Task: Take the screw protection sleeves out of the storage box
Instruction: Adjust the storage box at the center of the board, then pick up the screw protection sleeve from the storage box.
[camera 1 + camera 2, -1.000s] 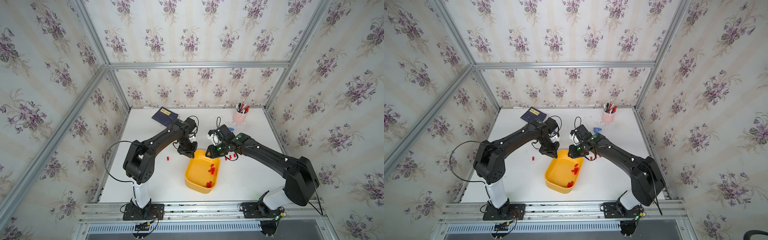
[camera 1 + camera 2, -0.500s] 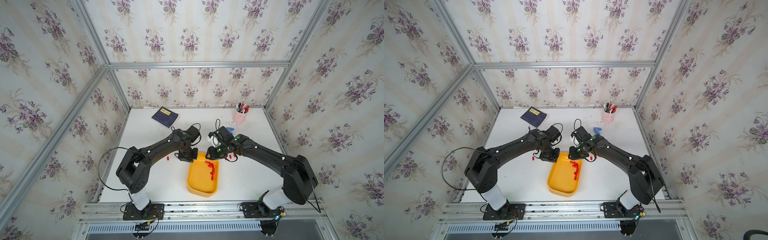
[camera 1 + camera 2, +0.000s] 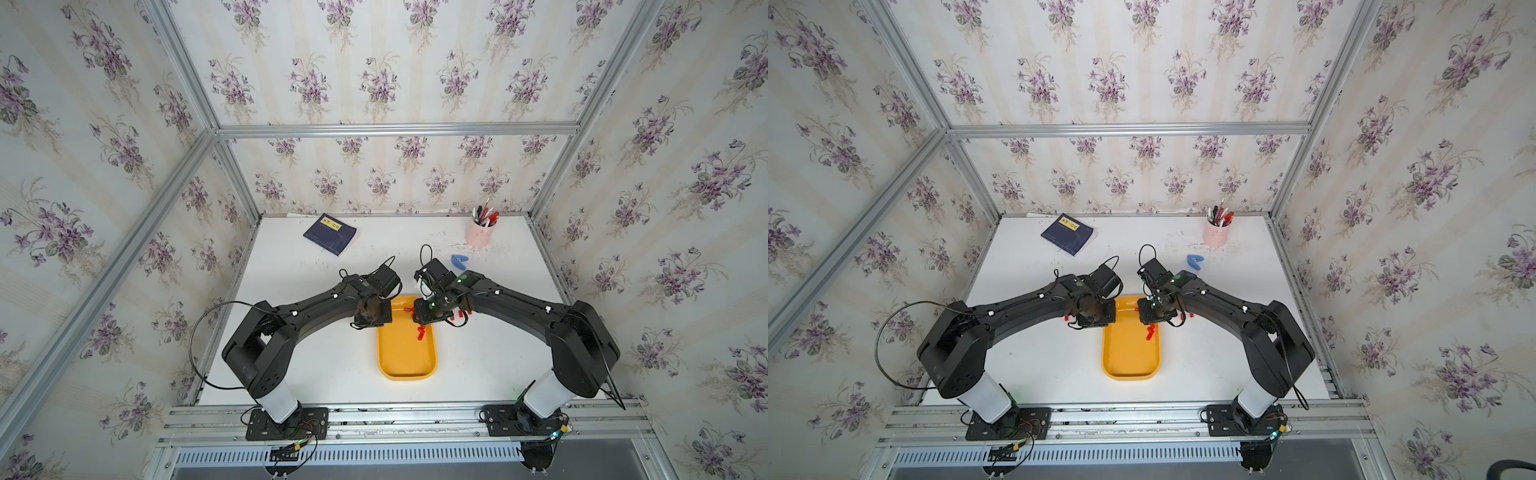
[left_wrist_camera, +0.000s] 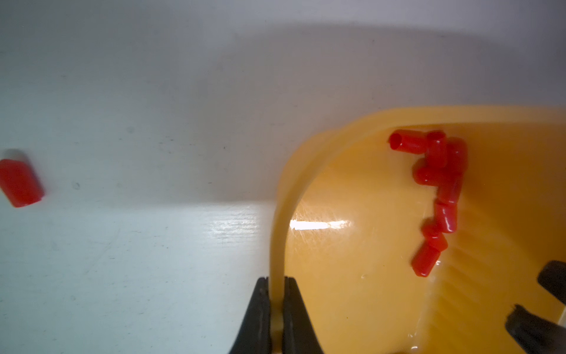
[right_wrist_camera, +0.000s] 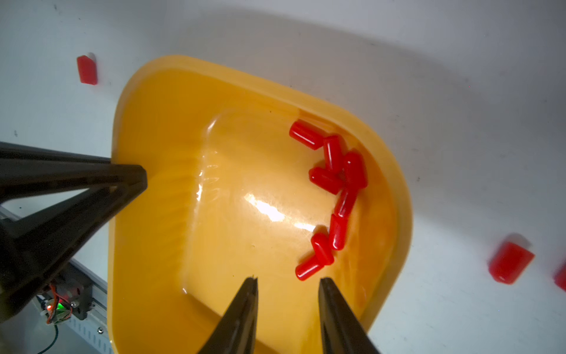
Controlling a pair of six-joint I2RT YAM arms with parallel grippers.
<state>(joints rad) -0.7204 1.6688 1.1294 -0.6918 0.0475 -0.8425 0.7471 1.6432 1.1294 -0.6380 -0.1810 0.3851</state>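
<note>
one loose sleeve (image 4: pixel 20 184) lies on the table (image 3: pixel 332 374) left of the storage box (image 3: pixel 407 374). left gripper (image 4: pixel 277 285) – jaws clamped on the box's far-left rim. screw protection sleeves (image 5: pixel 337 184) lie clustered inside, along the right wall. right gripper (image 5: pixel 288 280) – jaws apart, empty, above the box floor. further sleeves (image 5: pixel 510 260) lie right of the box.

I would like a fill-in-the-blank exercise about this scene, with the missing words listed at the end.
1. The left gripper is shut on the ______ of the storage box.
2. The screw protection sleeves inside the box are ______ in colour.
3. The right gripper is above the box with its jaws ______.
4. The pens stand in a ______ cup.
Missing words: rim; red; open; pink.
</note>
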